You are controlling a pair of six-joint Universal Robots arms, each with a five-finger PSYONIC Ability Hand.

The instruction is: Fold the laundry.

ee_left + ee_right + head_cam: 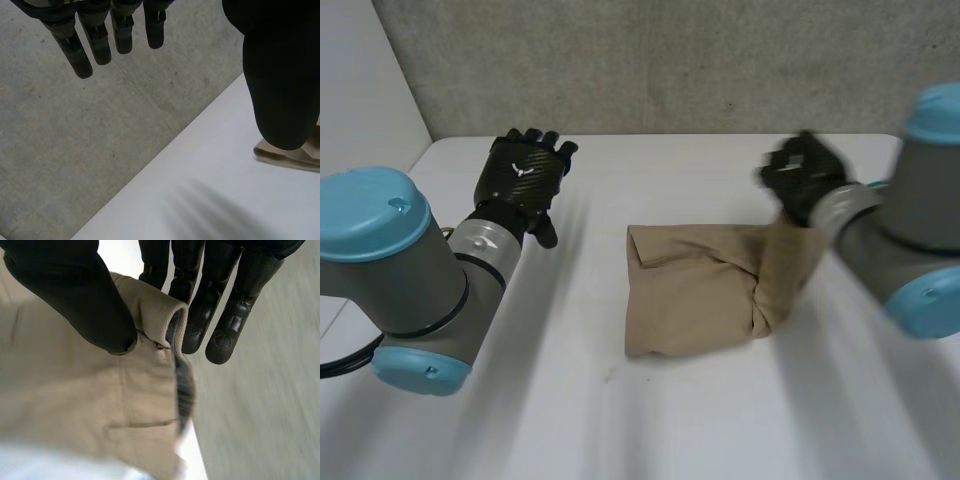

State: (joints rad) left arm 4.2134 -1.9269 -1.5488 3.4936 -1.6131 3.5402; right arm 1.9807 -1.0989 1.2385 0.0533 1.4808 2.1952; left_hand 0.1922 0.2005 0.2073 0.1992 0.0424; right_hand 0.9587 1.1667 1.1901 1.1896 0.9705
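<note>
Surface (620,430) of white holds one tan cloth (690,300) near its middle. The cloth looks folded over into a thick, lumpy square, so the job seems about half done. Its side nearest the right arm is pulled up off the surface, because the right hand (805,175) has its thumb and fingers (200,315) clamped on that edge. The left hand (520,170) hangs well apart from the cloth, its fingers (97,45) straight and apart, holding nothing. I think the raised side needs laying over, then smoothing flat.
</note>
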